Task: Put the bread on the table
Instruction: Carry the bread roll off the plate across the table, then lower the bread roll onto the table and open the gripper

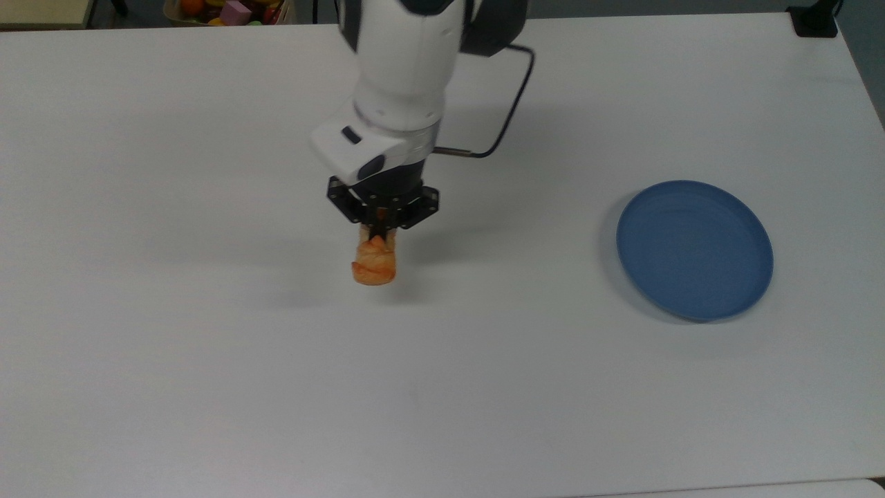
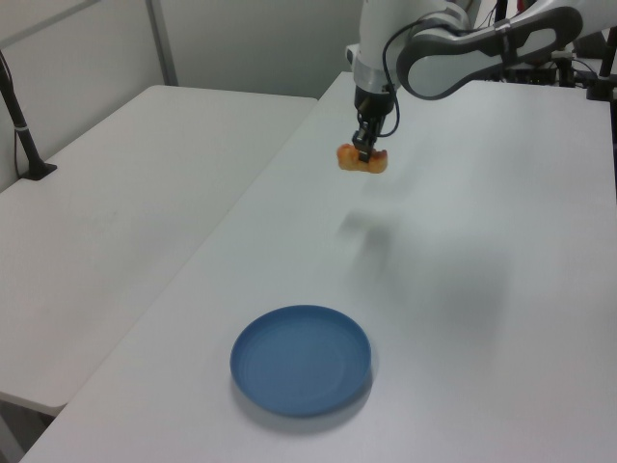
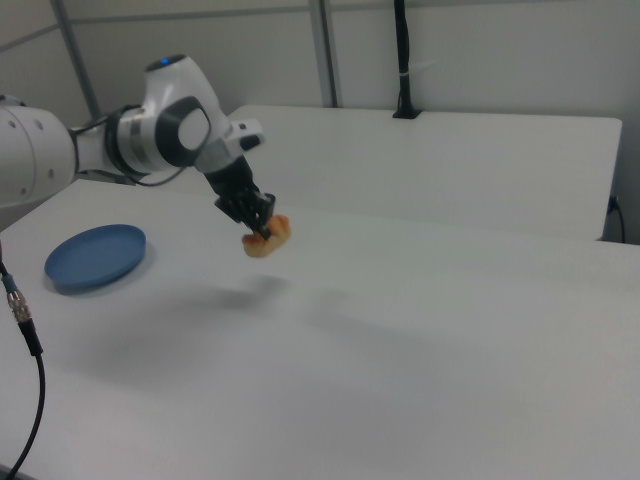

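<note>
So the hand point(image 1: 379, 232) is pinching the bread point(image 1: 374, 262) by its middle, fingers pressed onto it from both sides, and the pastry hangs out past the fingertips. It's clearly up in the air: in the right view the bread point(image 3: 267, 237) floats above the tabletop point(image 3: 420, 340) with a soft shadow on the white surface under it and a bit toward the right view's left. Same deal in the left view, where the bread point(image 2: 362, 159) sits under the hand point(image 2: 366, 145) with a faint shadow lower down on the tabletop point(image 2: 482, 289).

In the top view the bread is roughly mid-tabletop point(image 1: 207, 360), slightly toward the top view's left of centre. The blue plate point(image 1: 694, 249) is well apart from it, over on the top view's right, with nothing on it. In the left view the plate point(image 2: 301, 360) is near the bottom edge, far from the hand; in the right view it point(image 3: 96, 256) lies on the right view's left, below the arm.

There's a box of colourful toy bits point(image 1: 228, 10) past the tabletop's far edge in the top view.
</note>
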Controlling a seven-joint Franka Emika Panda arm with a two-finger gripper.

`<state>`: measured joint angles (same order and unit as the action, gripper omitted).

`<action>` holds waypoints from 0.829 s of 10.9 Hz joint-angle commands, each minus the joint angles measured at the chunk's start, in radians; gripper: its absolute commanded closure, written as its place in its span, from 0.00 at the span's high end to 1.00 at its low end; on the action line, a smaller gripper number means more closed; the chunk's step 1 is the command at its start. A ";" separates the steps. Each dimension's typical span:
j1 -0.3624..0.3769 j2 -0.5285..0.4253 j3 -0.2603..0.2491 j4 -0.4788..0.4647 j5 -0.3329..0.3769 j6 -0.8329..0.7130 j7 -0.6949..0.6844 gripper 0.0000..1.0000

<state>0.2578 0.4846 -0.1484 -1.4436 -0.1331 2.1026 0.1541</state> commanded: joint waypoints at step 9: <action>0.005 0.080 -0.011 -0.173 0.004 0.191 -0.045 1.00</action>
<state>0.2541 0.5644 -0.1481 -1.5898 -0.1329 2.2748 0.1288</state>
